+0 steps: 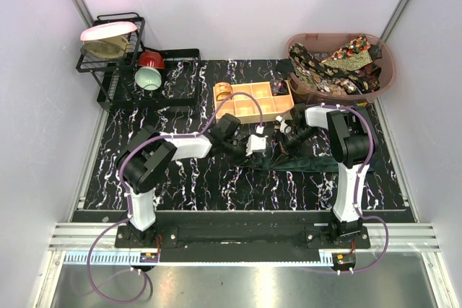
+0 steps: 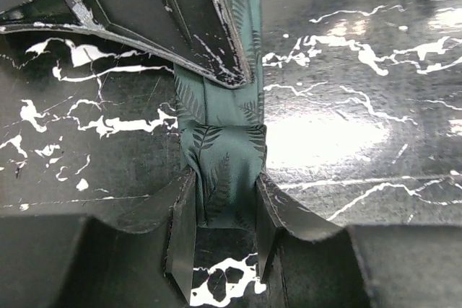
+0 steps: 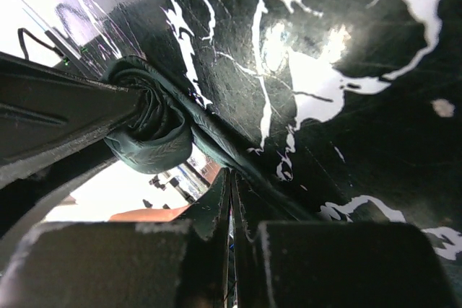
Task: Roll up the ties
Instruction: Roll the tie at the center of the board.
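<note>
Bent inward and low is left arm (image 1: 184, 146), left claw (image 2: 224, 182) clamped on green tie (image 2: 216, 117); right claw (image 3: 231, 192) is closed; roll (image 3: 148, 131) shown by both wrists.

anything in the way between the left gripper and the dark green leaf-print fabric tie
Nothing visible does: the dark green leaf-print fabric tie sits between the left gripper's fingers, touching both. The right gripper, shut, is close beside it.
</note>
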Controlling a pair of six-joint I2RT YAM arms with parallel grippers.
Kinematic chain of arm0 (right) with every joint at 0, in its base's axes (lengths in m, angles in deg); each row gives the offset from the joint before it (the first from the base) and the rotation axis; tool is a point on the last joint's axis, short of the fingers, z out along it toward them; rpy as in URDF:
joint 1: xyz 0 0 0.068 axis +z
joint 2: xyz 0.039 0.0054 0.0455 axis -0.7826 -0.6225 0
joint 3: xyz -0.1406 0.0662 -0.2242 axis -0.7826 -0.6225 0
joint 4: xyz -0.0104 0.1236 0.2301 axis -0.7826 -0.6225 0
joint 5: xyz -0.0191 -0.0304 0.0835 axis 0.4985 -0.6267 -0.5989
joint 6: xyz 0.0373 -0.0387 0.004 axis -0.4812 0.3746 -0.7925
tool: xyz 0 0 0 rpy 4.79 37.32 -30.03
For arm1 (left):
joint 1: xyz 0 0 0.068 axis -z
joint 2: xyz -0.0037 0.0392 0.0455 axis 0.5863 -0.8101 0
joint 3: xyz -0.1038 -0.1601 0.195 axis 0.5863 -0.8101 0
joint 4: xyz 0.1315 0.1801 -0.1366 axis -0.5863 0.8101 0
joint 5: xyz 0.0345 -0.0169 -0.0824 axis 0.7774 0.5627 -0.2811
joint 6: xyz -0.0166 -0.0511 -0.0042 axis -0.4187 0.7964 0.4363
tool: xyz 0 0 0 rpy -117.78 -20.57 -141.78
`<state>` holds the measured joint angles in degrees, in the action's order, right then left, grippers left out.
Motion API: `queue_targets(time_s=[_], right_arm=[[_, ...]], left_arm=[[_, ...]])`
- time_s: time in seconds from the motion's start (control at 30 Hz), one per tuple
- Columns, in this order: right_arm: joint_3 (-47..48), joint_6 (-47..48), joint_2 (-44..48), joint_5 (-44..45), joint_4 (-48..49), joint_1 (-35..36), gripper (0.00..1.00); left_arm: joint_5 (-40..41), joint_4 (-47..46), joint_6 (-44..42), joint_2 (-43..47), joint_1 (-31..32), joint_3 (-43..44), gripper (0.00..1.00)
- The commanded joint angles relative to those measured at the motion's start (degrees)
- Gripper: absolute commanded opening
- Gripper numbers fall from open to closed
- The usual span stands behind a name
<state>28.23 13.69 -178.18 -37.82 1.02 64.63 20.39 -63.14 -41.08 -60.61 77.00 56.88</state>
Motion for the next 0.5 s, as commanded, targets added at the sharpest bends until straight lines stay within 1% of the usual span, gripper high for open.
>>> queue_targets(time_s=[0.0,0.13,0.23,0.27,0.33,0.37,0.47], right_arm=[[-1.2,0.5,-1.0,7.1,2.7,-0.2,0.08],[-1.7,0.8,-0.1,6.3,2.3,-0.3,0.11],[-1.9,0.8,1.9,2.6,3.4,-0.2,0.15],[-1.8,0.4,2.6,0.7,3.7,-0.3,0.2],[-1.9,-0.1,4.8,-2.4,4.9,-0.3,0.24],[-2.1,-0.8,5.5,-4.1,5.5,-0.3,0.3],[-2.6,-2.9,7.8,-7.6,8.1,-0.1,0.35]], left_arm=[[13.5,9.8,-0.5,-0.6,2.4,3.0,0.07],[18.4,13.5,0.7,-1.7,4.5,4.9,0.09],[19.5,15.2,0.6,-2.2,5.2,5.6,0.09],[19.6,16.1,0.2,-2.3,5.3,5.7,0.09],[19.8,16.8,-0.3,-2.6,5.5,5.9,0.11],[20.0,16.9,-0.4,-2.6,5.6,5.9,0.11],[20.0,17.6,-0.7,-2.8,5.8,6.2,0.11]])
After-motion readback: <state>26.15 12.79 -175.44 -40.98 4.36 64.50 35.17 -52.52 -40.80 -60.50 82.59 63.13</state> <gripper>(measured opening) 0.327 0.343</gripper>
